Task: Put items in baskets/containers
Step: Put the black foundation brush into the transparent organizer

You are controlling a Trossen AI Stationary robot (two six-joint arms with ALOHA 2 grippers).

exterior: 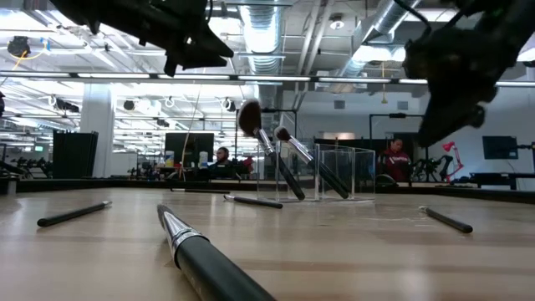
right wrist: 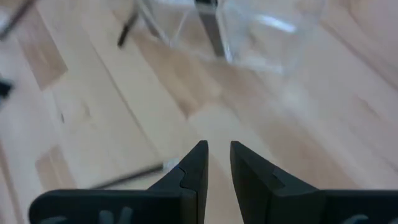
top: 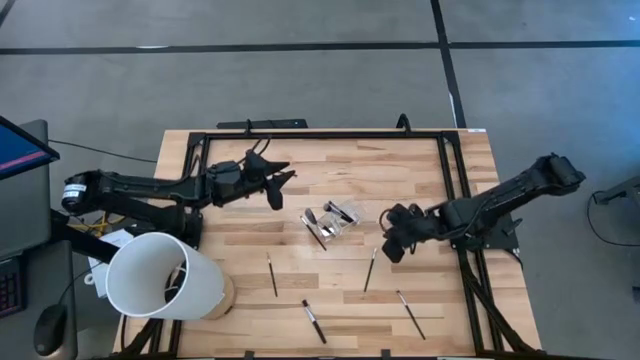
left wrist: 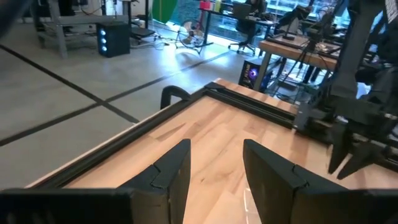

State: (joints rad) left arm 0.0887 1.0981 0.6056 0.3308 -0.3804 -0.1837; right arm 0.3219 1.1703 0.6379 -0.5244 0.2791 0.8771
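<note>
- Right gripper (top: 392, 246): fingers slightly apart, holding nothing, low over the table (top: 420, 170) just right of the clear box (top: 333, 222).
- Left gripper (top: 278, 187): fingers apart, empty, waiting beyond the box.
- Step, likely: reaching for the nearest brush (top: 369, 269), lying lengthwise toward the front edge; next, descend and straddle its handle.

Even overhead light washes the counter (top: 400, 170) in the high view, shadows soft and short under both arms. Down low, ceiling strip lights (exterior: 167, 75) glare bright, both arms go to black silhouettes, and the nearest brush (exterior: 209, 263) looms big and soft. The right wrist view is smeared, the clear box (right wrist: 249, 31) hazy with white glints.
</note>
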